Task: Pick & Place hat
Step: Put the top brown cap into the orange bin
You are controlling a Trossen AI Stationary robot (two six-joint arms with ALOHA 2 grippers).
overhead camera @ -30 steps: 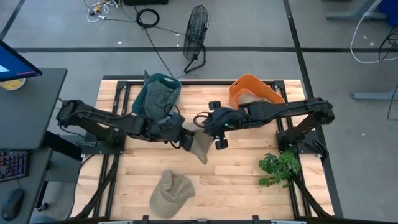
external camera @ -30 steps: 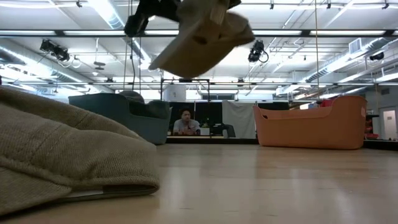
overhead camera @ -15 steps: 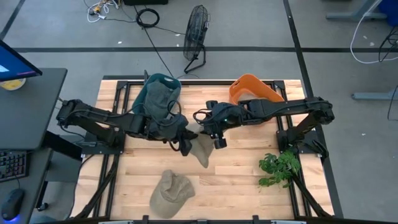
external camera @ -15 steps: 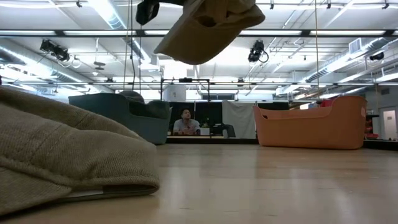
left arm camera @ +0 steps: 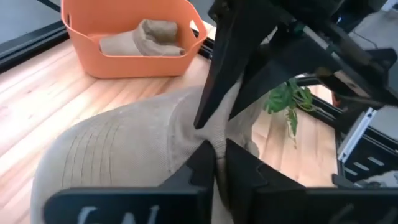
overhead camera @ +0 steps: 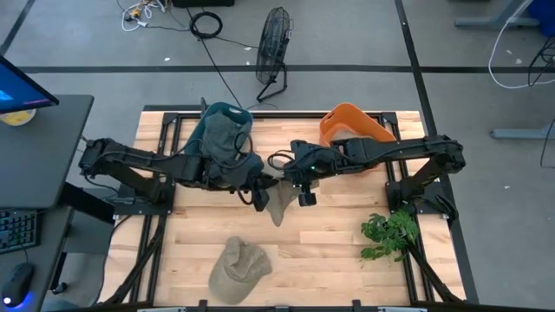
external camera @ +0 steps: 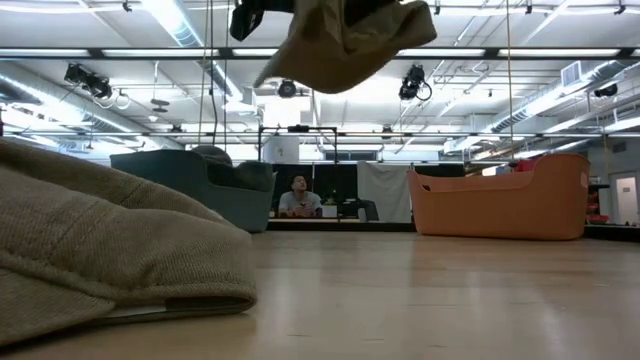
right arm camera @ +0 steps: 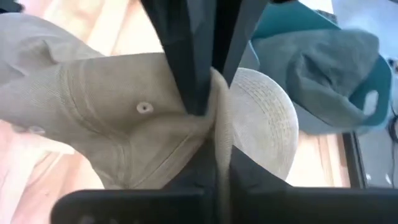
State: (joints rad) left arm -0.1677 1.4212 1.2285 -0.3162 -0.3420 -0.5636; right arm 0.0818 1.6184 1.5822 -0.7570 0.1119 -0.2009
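A tan hat [overhead camera: 279,206] hangs in the air above the table's middle, held between my two grippers. My left gripper [overhead camera: 262,196] reaches in from the table's left and is shut on it. My right gripper [overhead camera: 297,185] comes from the right and is shut on it too, fingertips against the left's. In the low view the hat [external camera: 345,40] floats high above the board. A second tan hat [overhead camera: 238,269] lies by its crown on the table near the front edge. My left gripper pinches a bunched fold of the hat's crown [left arm camera: 214,144] between its two fingers, slanting down from the table's left. The hat is lifted clear, its stitched brim [left arm camera: 93,155] off to one side. My right gripper pinches a raised fold of the same crown [right arm camera: 219,118] between its fingers, slanting down from the table's right, just opposite the left fingers [right arm camera: 189,68]. The crown with its eyelet [right arm camera: 144,107] sags on one side, the brim [right arm camera: 267,106] on the other.
A teal bin [overhead camera: 221,130] with a grey-green hat stands at the far left, an orange bin [overhead camera: 355,130] with a tan hat at the far right. A green plant [overhead camera: 388,232] lies by the right edge. A person sits in the room beyond [external camera: 300,195].
My right gripper has shut on the hanging hat. The hat has been drawn up a little and bunched between the two grippers.
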